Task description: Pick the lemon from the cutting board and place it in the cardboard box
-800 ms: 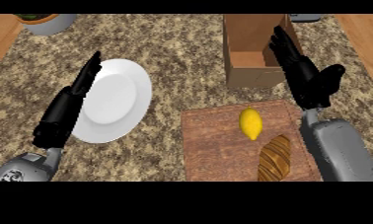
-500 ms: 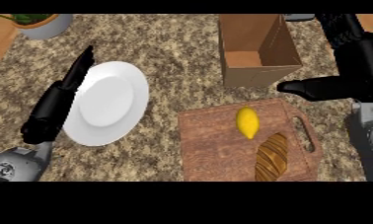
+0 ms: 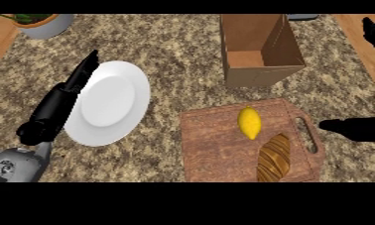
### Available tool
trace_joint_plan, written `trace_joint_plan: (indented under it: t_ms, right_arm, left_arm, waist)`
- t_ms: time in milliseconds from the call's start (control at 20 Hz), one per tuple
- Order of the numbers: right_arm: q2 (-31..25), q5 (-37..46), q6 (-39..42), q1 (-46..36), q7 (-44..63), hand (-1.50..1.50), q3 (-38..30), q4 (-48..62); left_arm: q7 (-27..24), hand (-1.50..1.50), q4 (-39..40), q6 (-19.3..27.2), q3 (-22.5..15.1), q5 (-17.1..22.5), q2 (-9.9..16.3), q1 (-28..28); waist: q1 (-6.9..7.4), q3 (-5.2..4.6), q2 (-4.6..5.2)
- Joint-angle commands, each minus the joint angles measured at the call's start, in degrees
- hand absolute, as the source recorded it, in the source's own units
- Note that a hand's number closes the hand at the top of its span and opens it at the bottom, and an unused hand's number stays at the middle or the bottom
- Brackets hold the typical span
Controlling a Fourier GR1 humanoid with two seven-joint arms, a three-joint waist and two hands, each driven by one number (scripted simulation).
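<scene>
The lemon (image 3: 250, 122) is a smooth yellow oval, long axis running roughly 12 to 6 o'clock, lying on the upper middle of the cutting board (image 3: 219, 144). Just at its 5 o'clock lies a brown, ridged croissant (image 3: 273, 164), apart from it by a narrow gap. The board's handle slot sits along its 3 o'clock edge.

At 12 o'clock from the lemon stands the cardboard box (image 3: 258, 76), open at the top, its near wall just beyond the board's far edge. Bare counter (image 3: 176, 55) stretches between the board and a white plate (image 3: 110, 101) at 9 o'clock.

The left hand (image 3: 67, 94) lies released along the plate's left rim, fingers straight. The right hand (image 3: 351, 127) shows only as a dark shape at the 3 o'clock edge, beside the board's handle; I cannot tell its fingers' state. A potted plant (image 3: 40, 22) stands at 10 o'clock in the corner.
</scene>
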Motion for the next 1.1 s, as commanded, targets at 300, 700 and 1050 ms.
trace_joint_plan:
  t_ms: [300,700,1050]
  right_arm:
    - [-10.6,12.1,11.6,5.4,6.4,-1.5,7.6,-10.4]
    - [-8.1,13.1,28.0,-8.5,29.4,-1.5,22.1,-14.6]
    - [5.6,16.6,36.9,-18.4,50.4,-1.5,34.5,-12.0]
  left_arm:
    - [0.5,0.0,2.9,-1.7,0.0,-1.4,-2.8,-3.5]
    - [0.6,0.0,3.6,-5.1,1.2,-0.5,-2.7,-4.3]
    - [3.0,0.0,1.7,-3.6,1.3,-2.8,-4.4,-5.1]
  waist:
    - [0.65,-0.07,0.04]
    - [2.48,-0.13,0.35]
    - [2.5,-0.1,0.21]
